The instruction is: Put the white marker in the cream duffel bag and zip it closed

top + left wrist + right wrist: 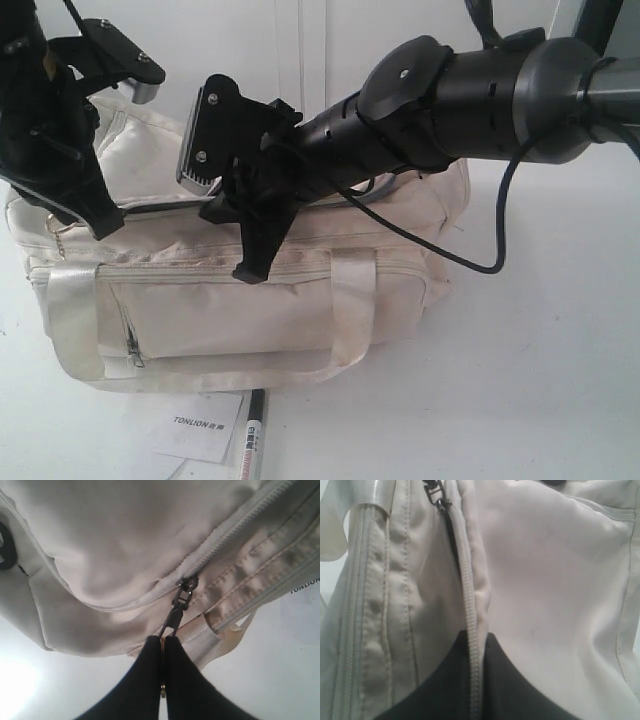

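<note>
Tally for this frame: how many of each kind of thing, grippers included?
Bag: 1
Marker: 1
Paper card: 1
Grippers: 2 (left gripper pinching the zipper pull, right gripper closed on the bag's zip edge)
Total: 5

The duffel bag [250,310] is sitting on the surface [520,380]. In front of it the marker [250,445] is lying, with the paper card [205,425] just beside it on the left. The left end effector [163,642] is pinching the zip pull [180,605] at the bag's left end. The right end effector [475,635] is bearing on the bag's top near the middle, clamping the top zip [470,595].
</note>
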Motion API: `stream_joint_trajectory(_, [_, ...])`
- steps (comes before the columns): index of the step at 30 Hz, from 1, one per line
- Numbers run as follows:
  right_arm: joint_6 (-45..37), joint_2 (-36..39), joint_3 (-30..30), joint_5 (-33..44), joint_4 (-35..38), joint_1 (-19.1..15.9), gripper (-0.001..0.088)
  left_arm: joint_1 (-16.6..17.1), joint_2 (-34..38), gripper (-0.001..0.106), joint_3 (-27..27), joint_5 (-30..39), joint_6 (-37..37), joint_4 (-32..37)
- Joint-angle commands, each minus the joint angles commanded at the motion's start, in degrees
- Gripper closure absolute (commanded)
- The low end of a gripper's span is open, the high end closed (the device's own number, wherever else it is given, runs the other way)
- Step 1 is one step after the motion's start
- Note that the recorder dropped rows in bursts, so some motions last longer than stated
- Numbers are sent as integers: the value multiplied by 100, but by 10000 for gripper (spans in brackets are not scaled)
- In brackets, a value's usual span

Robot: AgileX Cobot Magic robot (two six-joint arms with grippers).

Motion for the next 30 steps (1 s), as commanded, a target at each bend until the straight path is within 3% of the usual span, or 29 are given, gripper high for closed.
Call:
stream_joint_trajectory(11, [0,0,0,37,-14,0,868,0,0,1053,0,0,166,338])
stream_joint_trajectory(21, [66,0,0,-99,-26,0,868,648,0,1053,0,0,374,-108])
stream_joint_trajectory(30, [66,0,0,-99,-26,0,868,686,0,1053,0,0,374,216])
